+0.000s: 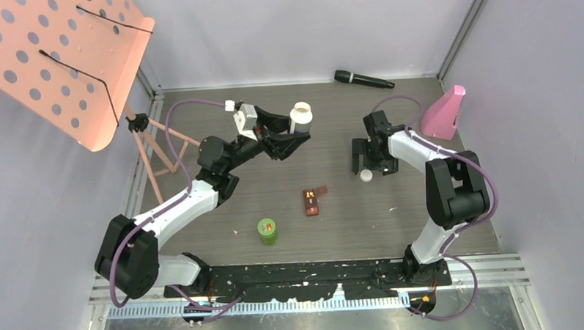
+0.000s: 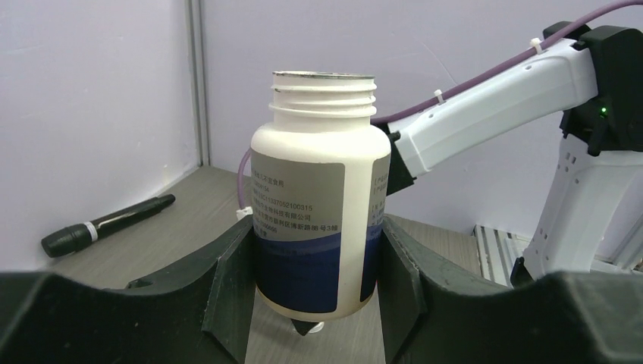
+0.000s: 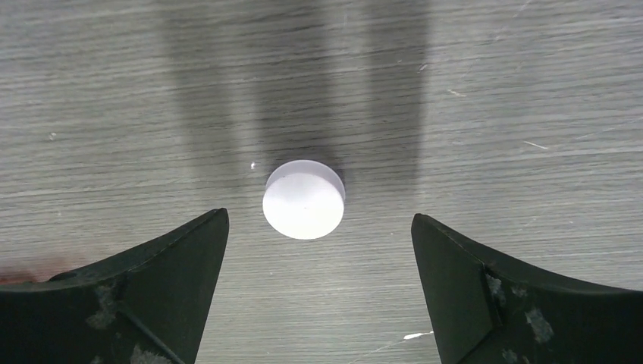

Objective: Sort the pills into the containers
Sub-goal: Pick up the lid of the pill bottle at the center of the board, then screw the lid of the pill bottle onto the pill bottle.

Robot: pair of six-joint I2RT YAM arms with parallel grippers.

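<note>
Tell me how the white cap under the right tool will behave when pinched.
The cap looks small and solid: probably light and stiff. Its smooth round rim may squirt sideways if the right tool closes off-centre. Lying flat, it shouldn't roll.

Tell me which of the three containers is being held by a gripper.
The white bottle, uncapped, upright in the left gripper. The green-lidded bottle and the brown case sit on the table, touched by neither gripper.
</note>
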